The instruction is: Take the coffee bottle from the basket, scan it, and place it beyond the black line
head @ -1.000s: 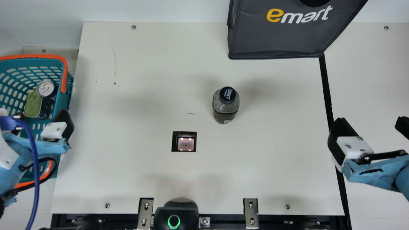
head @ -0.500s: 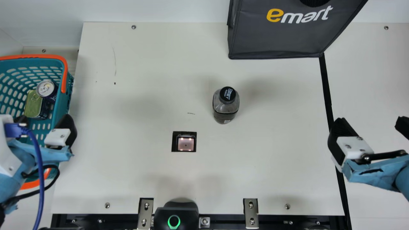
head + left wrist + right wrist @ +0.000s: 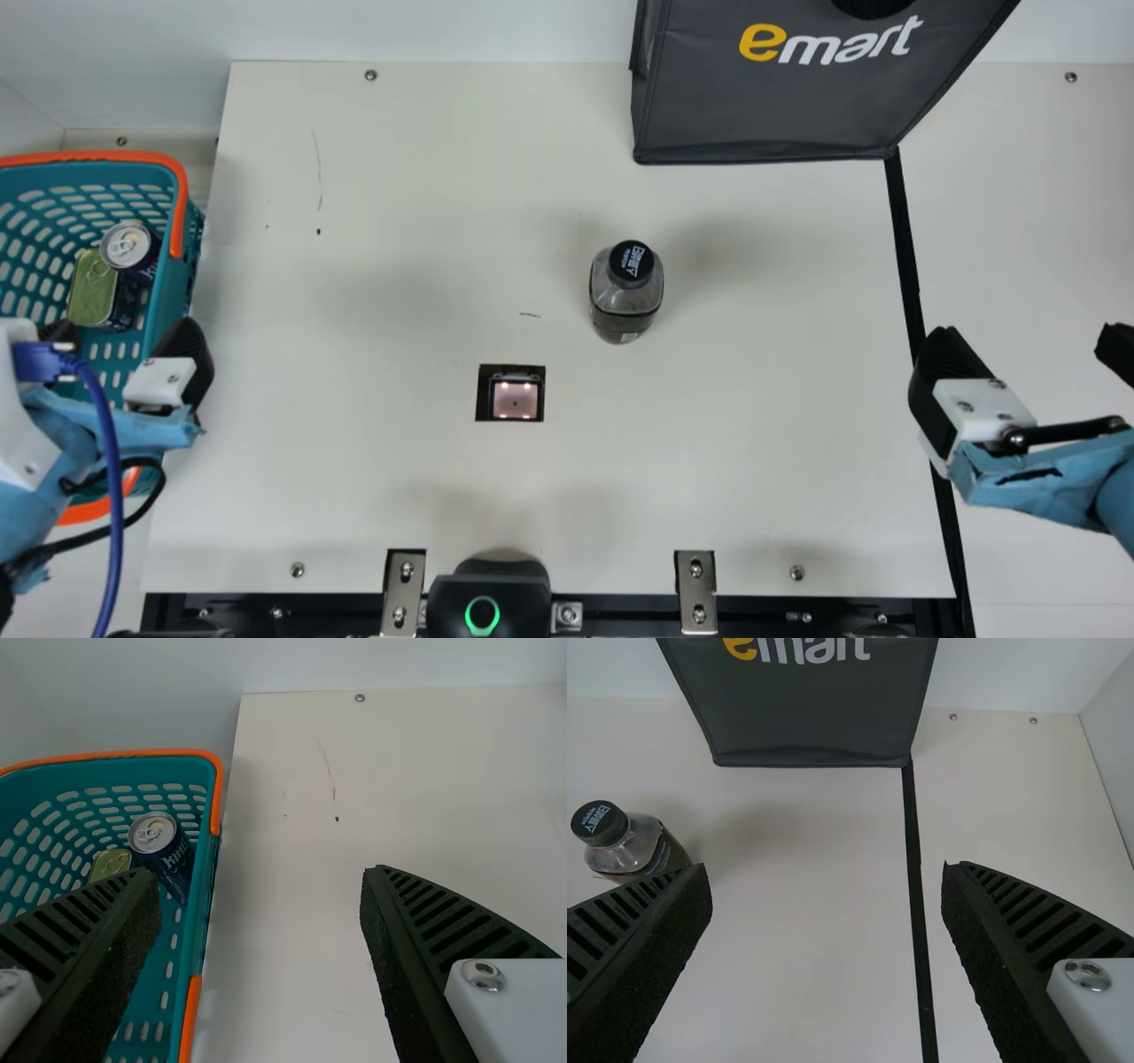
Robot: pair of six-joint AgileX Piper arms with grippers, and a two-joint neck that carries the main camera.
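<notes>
The coffee bottle (image 3: 625,292) stands upright on the table in the main view, between the scanner window (image 3: 515,399) and the bag; in the right wrist view the bottle (image 3: 633,843) is partly behind one finger. My left gripper (image 3: 124,341) is open over the basket's (image 3: 181,199) near right side, holding nothing; the left wrist view shows the same gripper (image 3: 261,921) with its fingers wide apart. My right gripper (image 3: 1028,350) is open and empty by the black line (image 3: 905,248); in the right wrist view this gripper (image 3: 827,912) has the line (image 3: 917,895) between its fingers.
A dark bag (image 3: 780,97) stands at the back beside the line's far end. In the basket lie a dark can (image 3: 129,245) and a green-lidded tin (image 3: 91,290). A black device with a green ring (image 3: 487,598) sits at the front edge. A blue cable hangs from my left arm.
Over the first half second my left gripper moved slightly toward the front and right, then held still. The bottle and my right arm have stayed in place.
</notes>
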